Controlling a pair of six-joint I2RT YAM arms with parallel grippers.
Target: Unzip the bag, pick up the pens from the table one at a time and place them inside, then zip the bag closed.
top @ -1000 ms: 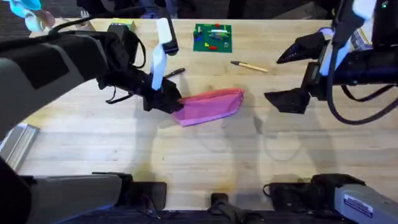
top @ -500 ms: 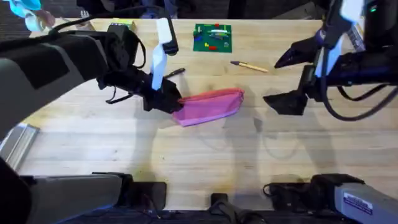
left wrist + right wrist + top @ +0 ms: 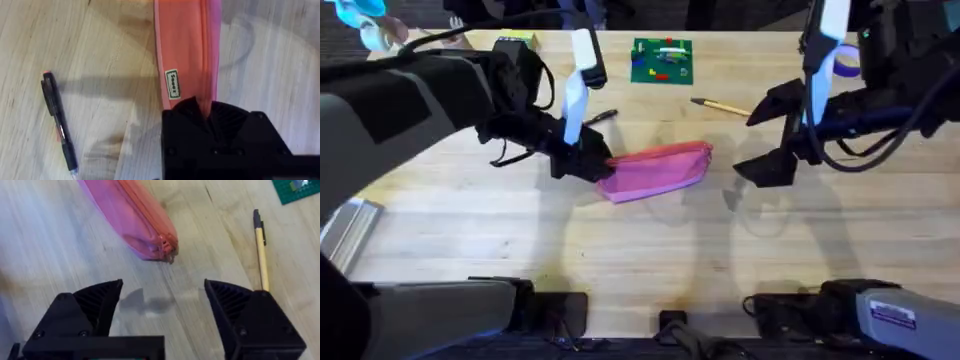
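Pale wooden plank counter carries a green toy-brick board at upper centre; the pink fabric pouch lies mid-frame, left jaws clamped on its end, right jaws apart beside the tan pen.

We see pale wood on the surface, grain and plank seams plain, finish matt. The bag is soft pink cloth with a small sewn label. The fingers look like ribbed, matt black plastic.
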